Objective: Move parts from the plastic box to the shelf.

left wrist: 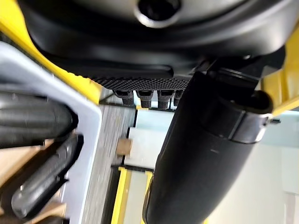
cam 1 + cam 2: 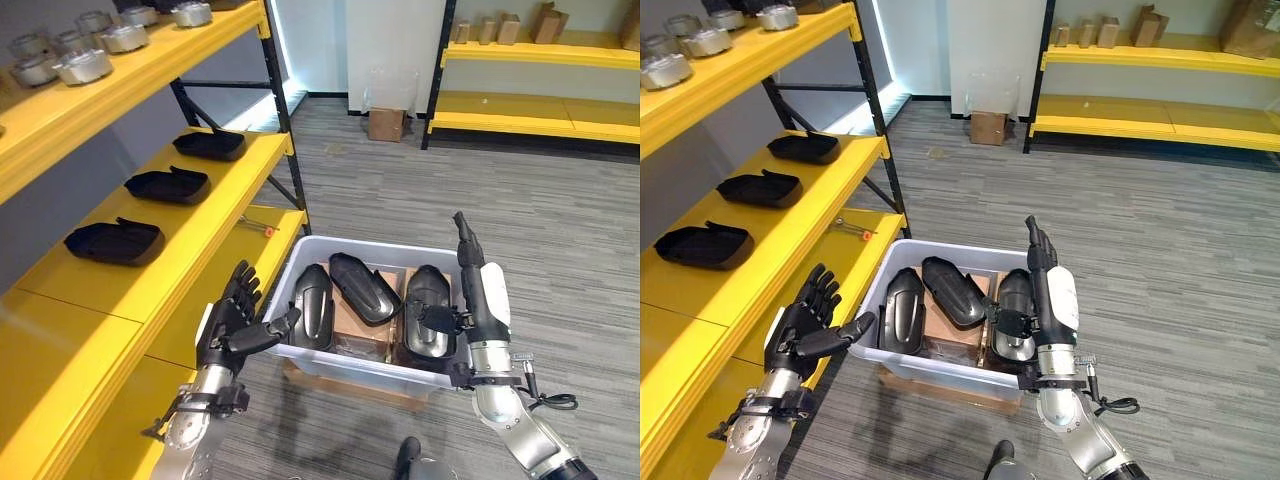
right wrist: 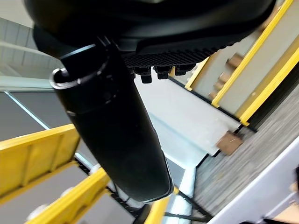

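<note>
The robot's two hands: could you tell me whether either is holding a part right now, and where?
Nothing is held. The left hand is open beside the plastic box, and the right hand is open, upright over the black parts.

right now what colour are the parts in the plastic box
Black, glossy parts in the plastic box; clearest in the left eye view.

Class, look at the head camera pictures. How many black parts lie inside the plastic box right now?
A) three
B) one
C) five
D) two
A: the plastic box holds three black parts, one at its left, one in the middle and one at its right, while the three others sit on the yellow shelf.
</note>
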You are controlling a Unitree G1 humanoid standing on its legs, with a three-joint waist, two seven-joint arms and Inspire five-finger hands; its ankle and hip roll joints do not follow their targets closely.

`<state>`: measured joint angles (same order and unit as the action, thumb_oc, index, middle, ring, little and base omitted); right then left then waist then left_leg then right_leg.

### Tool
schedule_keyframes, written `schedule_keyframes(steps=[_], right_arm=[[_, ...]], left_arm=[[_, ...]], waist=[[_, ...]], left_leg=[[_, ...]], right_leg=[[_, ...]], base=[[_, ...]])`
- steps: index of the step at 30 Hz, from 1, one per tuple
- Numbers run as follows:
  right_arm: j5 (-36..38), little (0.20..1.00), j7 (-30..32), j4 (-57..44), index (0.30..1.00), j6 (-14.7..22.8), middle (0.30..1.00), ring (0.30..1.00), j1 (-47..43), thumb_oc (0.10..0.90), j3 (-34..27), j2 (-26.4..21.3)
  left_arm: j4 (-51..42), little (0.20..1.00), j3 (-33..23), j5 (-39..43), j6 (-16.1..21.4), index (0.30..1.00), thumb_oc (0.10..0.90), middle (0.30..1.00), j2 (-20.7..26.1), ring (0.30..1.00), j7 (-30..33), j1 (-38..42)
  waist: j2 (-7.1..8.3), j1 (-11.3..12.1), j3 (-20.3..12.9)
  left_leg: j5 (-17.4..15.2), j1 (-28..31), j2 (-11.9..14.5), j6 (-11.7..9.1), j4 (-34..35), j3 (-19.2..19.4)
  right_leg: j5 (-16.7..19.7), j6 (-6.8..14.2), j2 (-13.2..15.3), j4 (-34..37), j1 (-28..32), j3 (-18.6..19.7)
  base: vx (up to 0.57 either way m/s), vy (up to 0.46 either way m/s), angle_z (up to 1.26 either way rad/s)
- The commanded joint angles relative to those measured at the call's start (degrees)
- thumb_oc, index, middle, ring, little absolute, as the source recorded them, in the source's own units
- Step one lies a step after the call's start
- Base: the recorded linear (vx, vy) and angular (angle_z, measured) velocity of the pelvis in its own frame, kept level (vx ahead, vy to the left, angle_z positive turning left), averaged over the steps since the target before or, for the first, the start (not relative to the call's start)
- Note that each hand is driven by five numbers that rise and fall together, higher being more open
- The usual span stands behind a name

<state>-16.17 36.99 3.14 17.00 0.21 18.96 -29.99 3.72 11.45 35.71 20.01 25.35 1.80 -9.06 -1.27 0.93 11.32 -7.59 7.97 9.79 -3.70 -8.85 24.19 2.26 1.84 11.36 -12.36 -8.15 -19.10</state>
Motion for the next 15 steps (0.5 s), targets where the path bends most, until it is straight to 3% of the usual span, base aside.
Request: schedule_keyframes(steps=[1,12,13,15], right_arm=[[0.2,1.000,0.7,-5.6,1.000,5.2,1.000,1.000,-3.4,0.900,-3.9,-0.8],[1.1,1.000,0.3,-5.7,1.000,8.0,1.000,1.000,-1.9,0.900,-5.0,-0.1],[1.5,1.000,0.3,-5.8,1.000,7.8,1.000,1.000,-2.3,0.900,-4.8,0.1],[2.4,1.000,-0.2,-6.4,1.000,7.0,1.000,1.000,-3.9,0.900,-4.0,0.6]], left_arm=[[-7.0,1.000,-2.4,1.7,7.0,1.000,0.900,1.000,-0.2,1.000,-0.4,2.3],[-6.2,1.000,-1.7,0.9,8.3,1.000,0.900,1.000,0.7,1.000,-1.6,3.4],[-6.3,1.000,-1.7,0.2,8.3,1.000,0.900,1.000,0.8,1.000,-1.4,3.6],[-6.8,1.000,-2.1,-1.7,8.2,1.000,0.900,1.000,0.8,1.000,0.5,3.4]], waist=[[-0.77,0.8,-0.1],[0.41,1.7,2.1],[0.49,2.1,2.2],[0.68,4.3,2.2]], left_leg=[[8.3,-5.4,4.3,-2.7,6.6,-8.3],[6.0,-7.7,1.6,0.5,3.7,-8.8],[5.9,-7.9,1.4,0.7,3.5,-8.3],[5.4,-7.8,1.6,1.1,2.6,-5.8]], right_leg=[[-9.0,4.9,1.6,-3.8,5.1,2.0],[-10.6,6.1,1.8,-8.1,3.7,3.8],[-10.7,6.1,2.1,-8.1,3.9,2.9],[-9.8,6.7,4.6,-8.1,4.2,-2.9]], base=[[0.12,0.167,-0.13],[0.06,0.130,-0.07],[-0.07,-0.004,-0.03],[-0.08,-0.062,-0.10]])
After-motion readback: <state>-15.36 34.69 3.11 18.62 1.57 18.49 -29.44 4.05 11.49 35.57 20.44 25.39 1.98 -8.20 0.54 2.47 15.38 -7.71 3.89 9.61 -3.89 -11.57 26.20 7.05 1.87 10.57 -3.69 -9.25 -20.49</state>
